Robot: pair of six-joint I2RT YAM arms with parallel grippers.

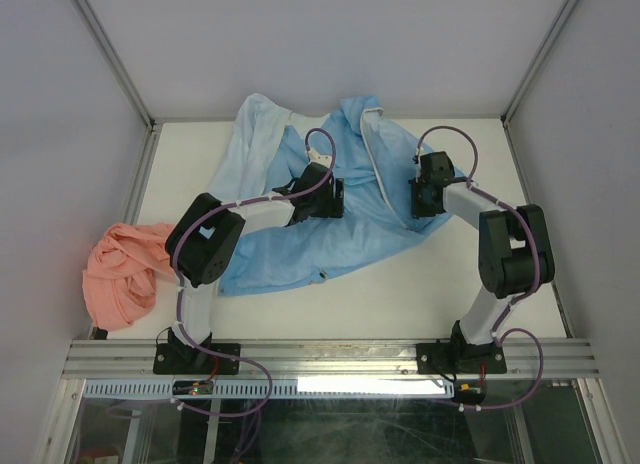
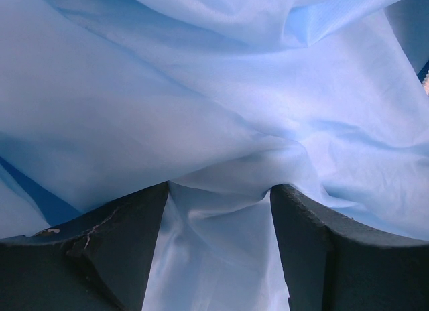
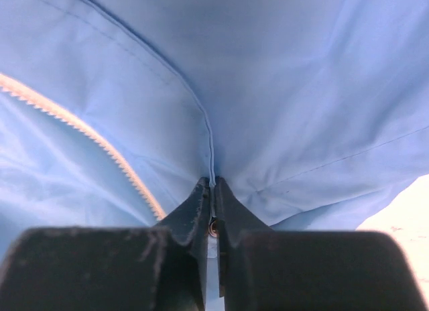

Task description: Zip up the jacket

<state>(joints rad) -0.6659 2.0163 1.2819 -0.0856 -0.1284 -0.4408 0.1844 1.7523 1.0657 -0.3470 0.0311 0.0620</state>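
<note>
The light blue jacket (image 1: 330, 234) lies crumpled across the middle and back of the white table, its white zipper (image 1: 377, 164) running down the front. My left gripper (image 1: 326, 199) rests on the jacket's middle. In the left wrist view it (image 2: 220, 190) is open, with loose blue fabric (image 2: 214, 110) bunched between and above the fingers (image 2: 127, 230). My right gripper (image 1: 421, 199) is on the jacket's right part. In the right wrist view it (image 3: 212, 183) is shut on a seamed edge of the jacket (image 3: 295, 103). A zipper tooth row (image 3: 74, 123) runs just left of it.
A salmon-pink garment (image 1: 122, 269) lies at the table's left edge, partly over it. Grey walls with metal frame posts (image 1: 110, 54) close in the table at the back and sides. Bare white table (image 1: 400, 294) shows in front of the jacket.
</note>
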